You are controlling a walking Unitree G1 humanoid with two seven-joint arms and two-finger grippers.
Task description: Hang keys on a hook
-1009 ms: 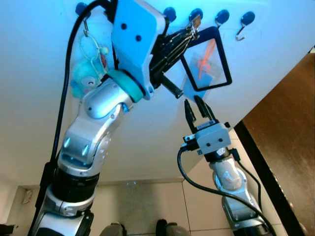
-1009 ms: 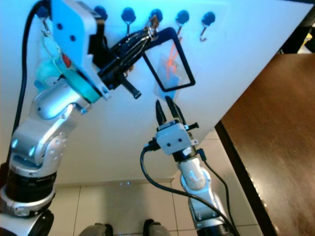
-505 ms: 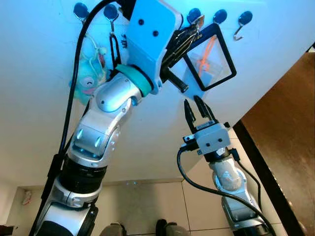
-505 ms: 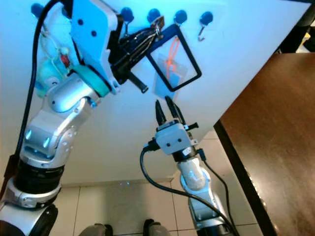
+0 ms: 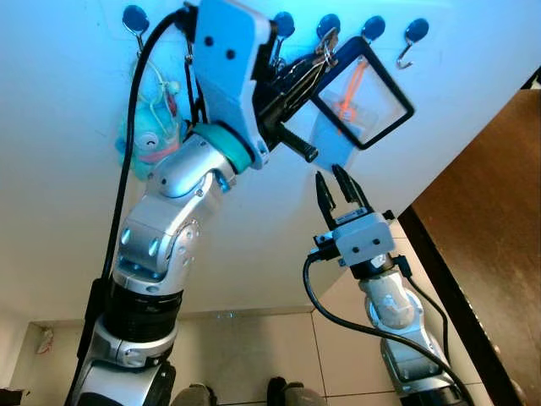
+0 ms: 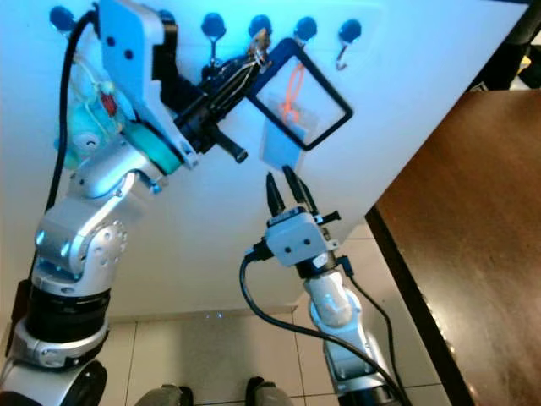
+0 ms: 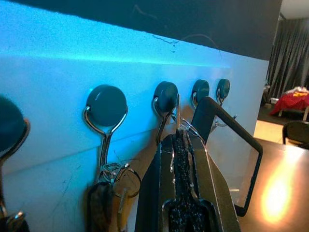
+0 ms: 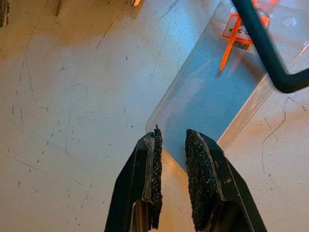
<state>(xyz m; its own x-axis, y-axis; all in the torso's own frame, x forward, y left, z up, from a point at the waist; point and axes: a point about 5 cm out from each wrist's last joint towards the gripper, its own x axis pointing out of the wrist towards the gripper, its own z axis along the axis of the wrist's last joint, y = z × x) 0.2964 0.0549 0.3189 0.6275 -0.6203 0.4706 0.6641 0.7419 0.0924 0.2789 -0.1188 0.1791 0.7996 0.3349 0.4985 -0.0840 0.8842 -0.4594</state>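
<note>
Left eye view shows the left gripper (image 5: 317, 66) raised to the row of blue hooks on the white wall, its fingers pressed together on the key ring (image 5: 328, 52) of the keys. A black rectangular frame (image 5: 365, 101) hangs from this ring; a clear tag (image 5: 336, 135) with an orange strip hangs from another hook, behind the frame. Compared with half a second ago, the wrist has rolled: the big white housing of the left arm now stands more to 11 o'clock, and the frame is tilted further, its lower corner pointing to 4 o'clock. The ring now sits just beside the third hook (image 5: 329, 27), a little lower than before; if it touches the hook, I cannot tell.

From the left wrist view, the closed black fingers (image 7: 182, 159) hold the ring just under a round blue hook (image 7: 166, 96), and another hook (image 7: 106, 105) beside it already carries other keys (image 7: 113, 179).

At 8 o'clock from the gripper a turquoise plush toy (image 5: 148, 139) hangs on the wall.

The right gripper (image 5: 336, 184) stays where it was, below the tag, with fingers a little apart and holding nothing. In the right wrist view its fingertips (image 8: 198, 159) are close to the lower corner of the clear tag (image 8: 212, 96).
</note>
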